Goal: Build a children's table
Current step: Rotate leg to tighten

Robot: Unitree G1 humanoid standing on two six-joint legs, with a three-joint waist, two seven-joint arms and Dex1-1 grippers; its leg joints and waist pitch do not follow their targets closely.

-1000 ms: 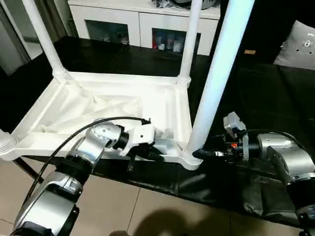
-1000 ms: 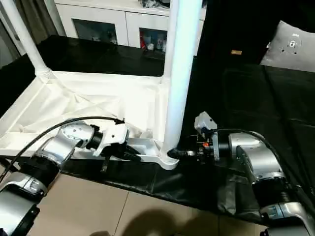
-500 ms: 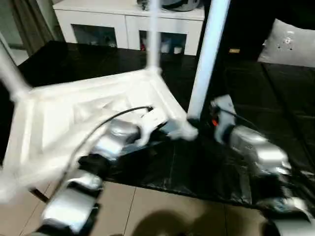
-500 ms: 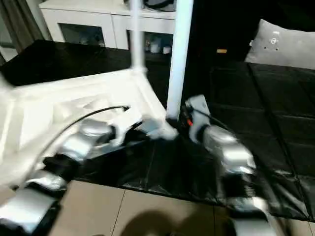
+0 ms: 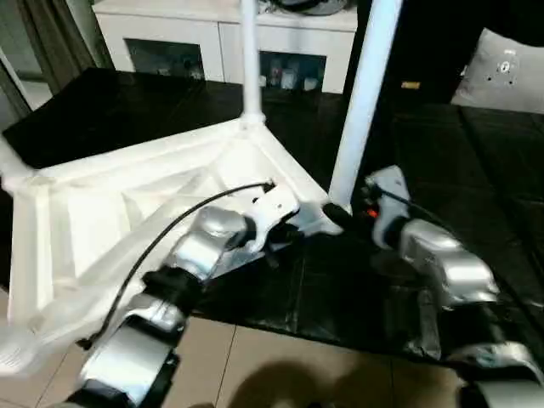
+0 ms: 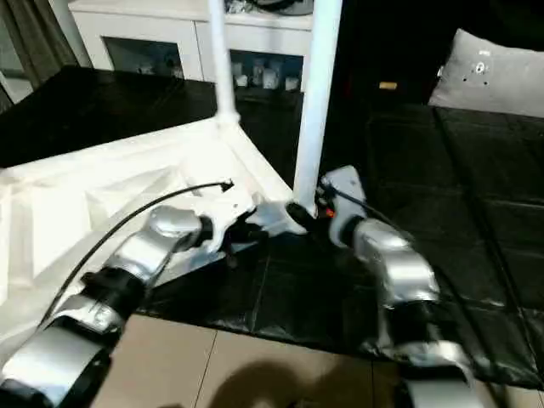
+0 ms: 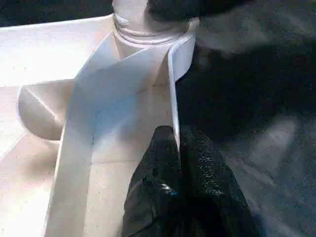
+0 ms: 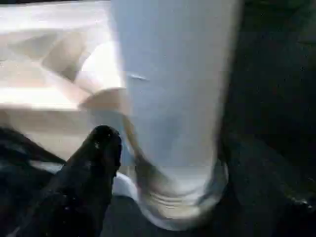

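Black work table (image 5: pixel 476 170) | children's table (image 5: pixel 110 212) rim pinched by left hand (image 7: pixel 177 148)

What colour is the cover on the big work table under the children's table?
Black, plain; the work table's cover shows best in the left eye view, beneath the white children's table.

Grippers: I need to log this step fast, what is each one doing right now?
Left gripper: shut on the rim of the children's table.
Right gripper: at the base of the near leg; open, but how far and whether it is moving cannot be told.
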